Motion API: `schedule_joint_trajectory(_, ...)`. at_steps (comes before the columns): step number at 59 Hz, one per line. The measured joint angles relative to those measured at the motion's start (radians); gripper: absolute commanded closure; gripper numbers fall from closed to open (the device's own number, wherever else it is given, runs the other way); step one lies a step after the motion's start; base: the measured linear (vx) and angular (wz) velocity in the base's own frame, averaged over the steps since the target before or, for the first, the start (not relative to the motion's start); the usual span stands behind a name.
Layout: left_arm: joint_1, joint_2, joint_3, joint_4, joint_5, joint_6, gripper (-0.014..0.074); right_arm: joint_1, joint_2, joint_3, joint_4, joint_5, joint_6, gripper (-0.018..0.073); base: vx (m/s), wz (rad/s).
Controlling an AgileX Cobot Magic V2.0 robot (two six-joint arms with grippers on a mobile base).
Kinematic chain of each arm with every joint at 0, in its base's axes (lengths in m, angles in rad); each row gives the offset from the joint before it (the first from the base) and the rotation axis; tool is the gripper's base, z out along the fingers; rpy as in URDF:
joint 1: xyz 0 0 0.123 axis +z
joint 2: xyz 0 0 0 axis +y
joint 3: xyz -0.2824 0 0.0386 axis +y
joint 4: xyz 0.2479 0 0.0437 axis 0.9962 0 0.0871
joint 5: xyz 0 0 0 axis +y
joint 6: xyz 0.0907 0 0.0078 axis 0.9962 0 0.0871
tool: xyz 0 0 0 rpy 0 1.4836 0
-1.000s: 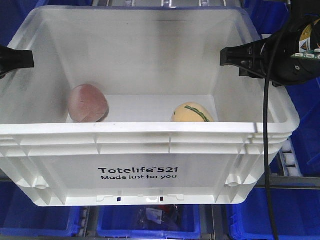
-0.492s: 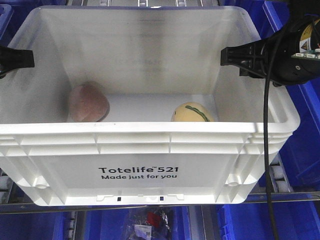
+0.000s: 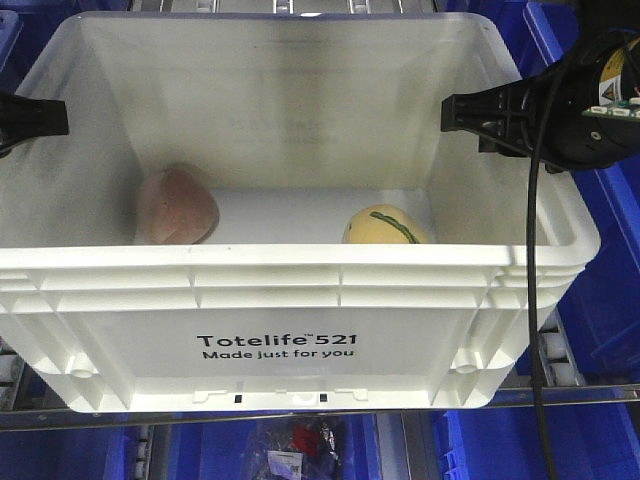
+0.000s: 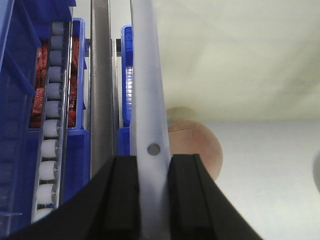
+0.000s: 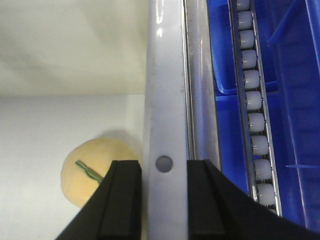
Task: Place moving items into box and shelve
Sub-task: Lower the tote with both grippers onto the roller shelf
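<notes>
The white box (image 3: 300,330) fills most of the front view. It is held up between the two arms, and its printed long wall is on the near side. Behind and below it there are blue bins (image 3: 600,230) and a metal rail of the shelf (image 3: 560,395) with rollers.

The right arm comes in from the right side of the scene. The right gripper (image 3: 470,115) reaches over the right rim of the box, with its black body outside and one finger tip inside. In the right wrist view the right gripper (image 5: 164,200) has one black finger on each side of the white rim, so it is pinching the wall of the box. A black cable (image 3: 535,300) hangs down from this arm in front of the near right corner.

The left gripper (image 3: 35,118) shows only as a black tip at the left edge of the front view, at the left rim. In the left wrist view the left gripper (image 4: 152,195) is also pressed on the rim from both sides.

The two moving items lie on the floor of the box, well apart. The pink-grey ball (image 3: 177,206) is near the left wall. The yellow ball (image 3: 384,226) with a green stripe is nearer to the right wall.
</notes>
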Motion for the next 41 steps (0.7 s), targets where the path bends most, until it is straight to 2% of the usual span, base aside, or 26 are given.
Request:
schedule_joint_trajectory(28,0.000,0.003,0.000,0.009,-0.023,-0.003,0.0619,0.000,0.003,0.000,-0.027,-0.039,0.000,0.0474,0.00,0.00)
schedule_joint_trajectory(35,0.001,0.036,0.001,0.061,-0.079,-0.007,0.0617,0.000,0.040,0.000,-0.087,-0.080,0.021,0.0470,0.00,0.00)
schedule_joint_trajectory(41,0.007,0.093,0.031,0.153,-0.159,-0.031,0.0610,-0.001,0.106,0.000,-0.190,-0.143,0.093,0.0463,0.00,0.00)
